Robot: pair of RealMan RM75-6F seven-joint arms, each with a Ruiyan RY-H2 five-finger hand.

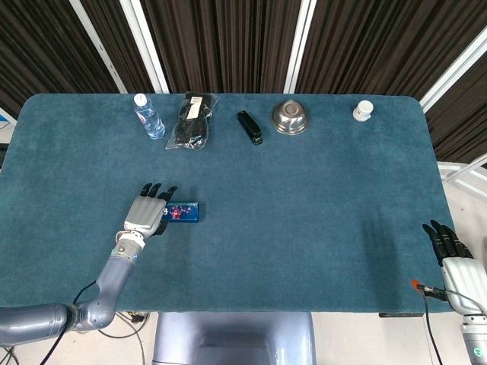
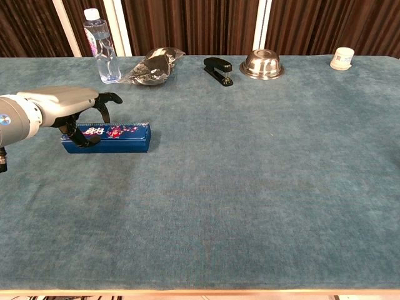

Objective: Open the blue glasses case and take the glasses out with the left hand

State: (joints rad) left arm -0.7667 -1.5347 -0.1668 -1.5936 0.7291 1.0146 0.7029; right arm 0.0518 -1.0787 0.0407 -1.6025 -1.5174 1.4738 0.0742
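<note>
The blue glasses case [image 1: 185, 212] [image 2: 119, 137] lies closed and flat on the teal table, left of the middle. My left hand [image 1: 147, 213] [image 2: 59, 103] hovers over its left end, palm down. The thumb reaches down the case's near side and the fingers [image 2: 105, 102] arch over the far side, above the lid. No firm grip shows. The hand hides the case's left end in the head view. My right hand [image 1: 455, 262] rests off the table's front right corner with fingers straight and nothing in it. The glasses are not visible.
Along the far edge stand a water bottle [image 1: 149, 116] [image 2: 101, 47], a black bagged item [image 1: 192, 122], a black stapler [image 1: 249, 127], a metal bowl [image 1: 290, 117] and a small white jar [image 1: 363, 111]. The table's front edge is well behind the left hand.
</note>
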